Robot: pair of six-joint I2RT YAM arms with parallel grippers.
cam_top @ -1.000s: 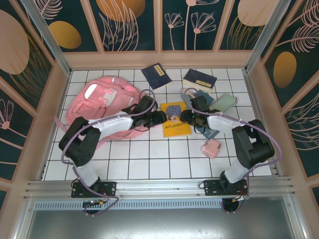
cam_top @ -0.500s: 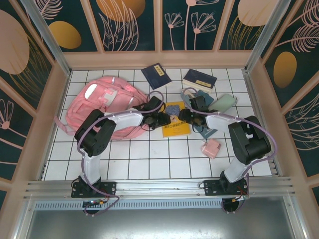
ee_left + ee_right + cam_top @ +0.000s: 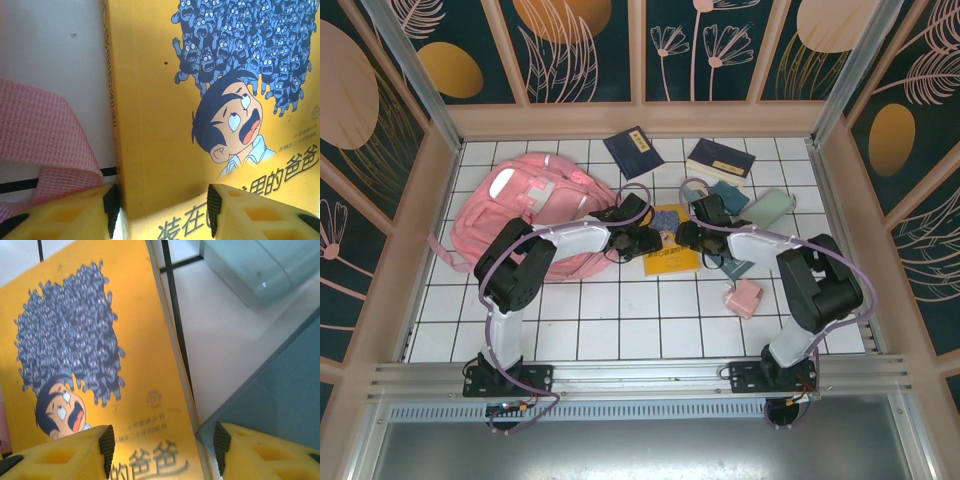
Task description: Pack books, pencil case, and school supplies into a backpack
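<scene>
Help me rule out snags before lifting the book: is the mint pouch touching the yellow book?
Apart. The right wrist view shows bare white table and a black grid line between the mint pouch and the yellow book.

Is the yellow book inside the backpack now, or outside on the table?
Outside. The yellow book lies flat, cover up, on the tiled table beside the backpack; both wrist views show its cover drawing.

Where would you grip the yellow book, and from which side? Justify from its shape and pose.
Probably a long edge, pinched across its thickness from the side. The yellow book is thin and lies flat, so its cover offers no hold. The left gripper, open, straddles the spine edge; the right edge is crowded by a teal pad.
</scene>
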